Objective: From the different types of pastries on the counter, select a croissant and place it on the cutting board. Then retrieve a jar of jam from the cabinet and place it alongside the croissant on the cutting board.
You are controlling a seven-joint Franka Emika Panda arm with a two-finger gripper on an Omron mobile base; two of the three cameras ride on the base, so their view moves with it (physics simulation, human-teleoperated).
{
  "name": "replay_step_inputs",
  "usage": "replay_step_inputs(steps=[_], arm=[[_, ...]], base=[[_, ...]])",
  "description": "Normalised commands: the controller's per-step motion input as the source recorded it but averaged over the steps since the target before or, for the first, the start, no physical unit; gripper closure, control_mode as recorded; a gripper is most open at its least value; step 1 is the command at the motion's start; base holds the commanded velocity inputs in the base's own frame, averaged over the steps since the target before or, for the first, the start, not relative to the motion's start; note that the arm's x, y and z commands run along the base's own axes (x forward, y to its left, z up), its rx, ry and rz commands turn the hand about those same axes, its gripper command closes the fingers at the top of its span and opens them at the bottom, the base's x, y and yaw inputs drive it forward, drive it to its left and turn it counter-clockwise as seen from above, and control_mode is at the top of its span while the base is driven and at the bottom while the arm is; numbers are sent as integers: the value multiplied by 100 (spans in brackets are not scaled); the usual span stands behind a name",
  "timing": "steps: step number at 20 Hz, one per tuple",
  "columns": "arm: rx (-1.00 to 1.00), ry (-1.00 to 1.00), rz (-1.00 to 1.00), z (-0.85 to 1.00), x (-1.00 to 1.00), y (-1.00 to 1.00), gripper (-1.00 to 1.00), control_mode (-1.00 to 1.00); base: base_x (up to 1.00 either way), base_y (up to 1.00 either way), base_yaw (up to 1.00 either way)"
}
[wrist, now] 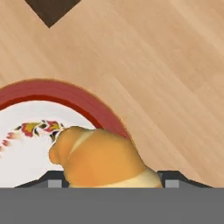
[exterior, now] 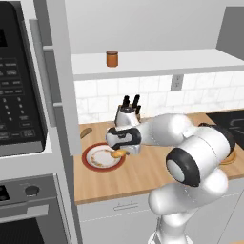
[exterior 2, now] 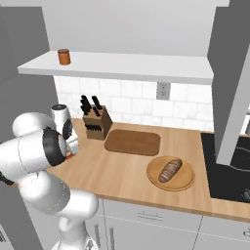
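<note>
One croissant (wrist: pixel 101 159) is gripped between the jaws of the gripper (exterior: pixel 120 153), over the rim of one red-rimmed plate (exterior: pixel 87 162) on the surface. One cutting board (exterior 2: pixel 132 142), one jam jar (exterior 2: pixel 64 56) on the shelf and one bread loaf (exterior 2: pixel 170 170) are seen.

- Left base view: from behind the arm on its left, looking forward and down at the wooden counter (exterior: pixel 143 176).
- Right base view: the same counter from the right side (both include the knife block (exterior 2: pixel 96 124)).
- Hand view: close above the red-rimmed plate (wrist: pixel 83 103).
</note>
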Motion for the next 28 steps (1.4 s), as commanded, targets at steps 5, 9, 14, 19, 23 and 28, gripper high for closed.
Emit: replay_step_inputs(steps=[5, 9, 14, 19, 23, 28], arm=[[0, -12, -1, 46, -19, -99, 100, -100], [0, -15, 0, 51, -2, -82, 100, -100], [-5, -5, 1, 8, -3, -19, 100, -100], [-4, 0, -7, 34, 17, -40, 100, -100], [-1, 2, -3, 40, 47, -46, 100, -100], [-5, 0, 0, 14, 54, -41, 100, -100]], base=[[0, 0, 0], [0, 0, 0], [0, 0, 0], [0, 0, 0], [0, 0, 0], [0, 0, 0]])
